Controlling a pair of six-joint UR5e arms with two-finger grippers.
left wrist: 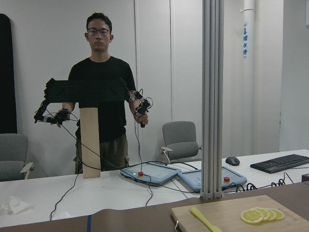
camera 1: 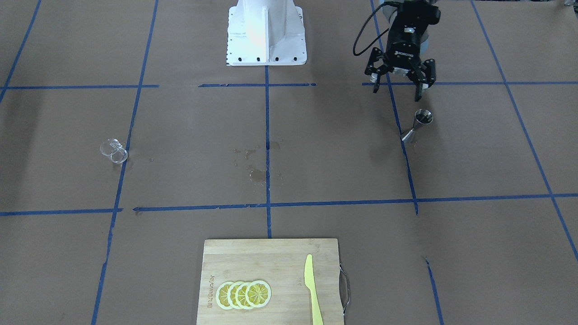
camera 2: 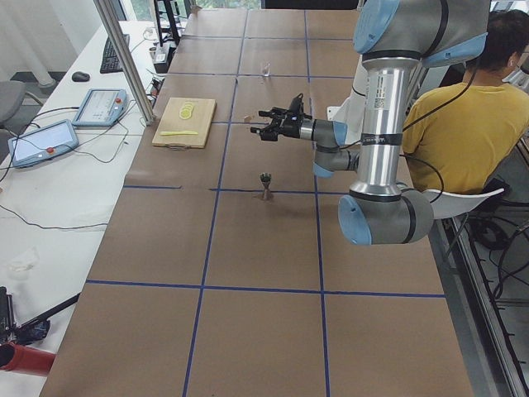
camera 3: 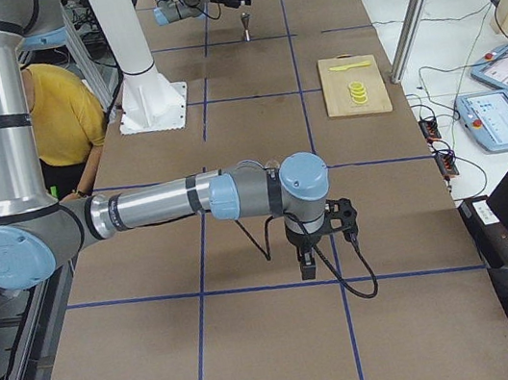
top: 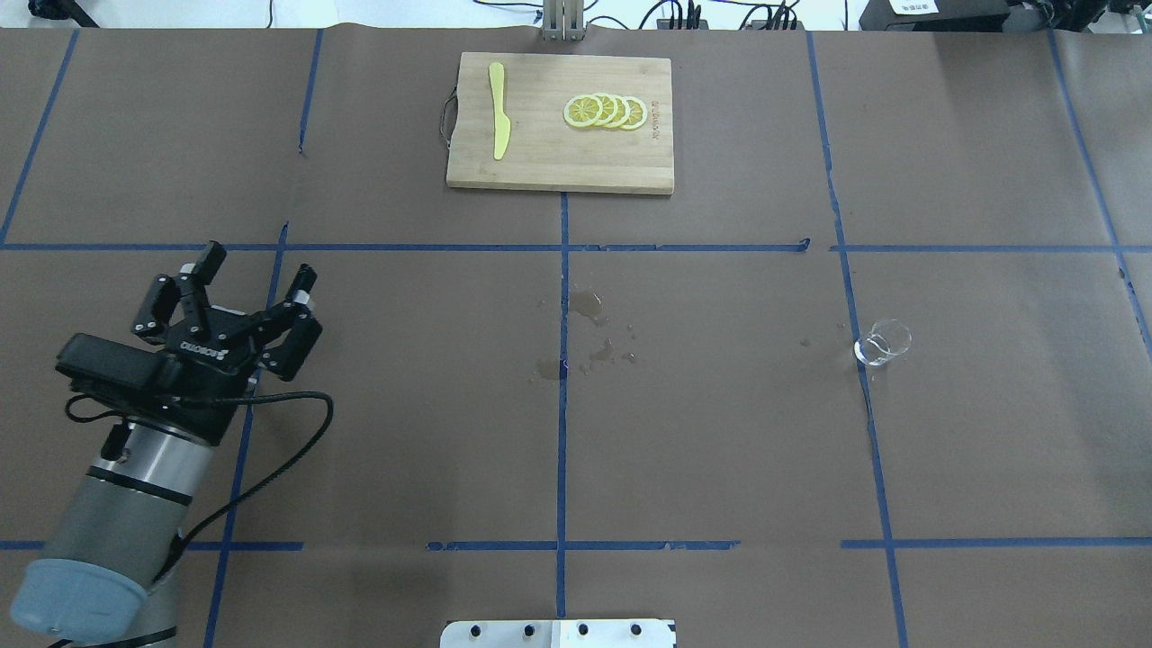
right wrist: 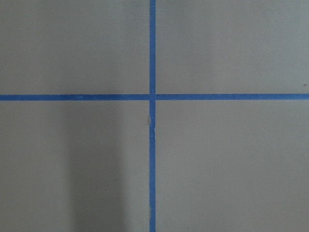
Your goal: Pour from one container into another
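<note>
The left gripper [camera 1: 396, 92] is held with its fingers spread wide, empty, near the steel jigger [camera 1: 417, 126]. The jigger stands upright beside a blue tape line [camera 1: 407, 167] and is not visible from overhead. The glass cup [top: 882, 343] is set well apart, on the robot's right side. The right gripper [camera 3: 308, 264] is shown only in the side view, where it is open and empty.

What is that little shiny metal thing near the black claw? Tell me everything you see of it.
It is a small jigger, shiny steel by its look: two cones joined at a narrow waist. It stands upright on the paper-covered table, mouth up, its base at a blue tape line. Nothing touches it; the open left gripper hovers close by. Its contents cannot be seen.
</note>
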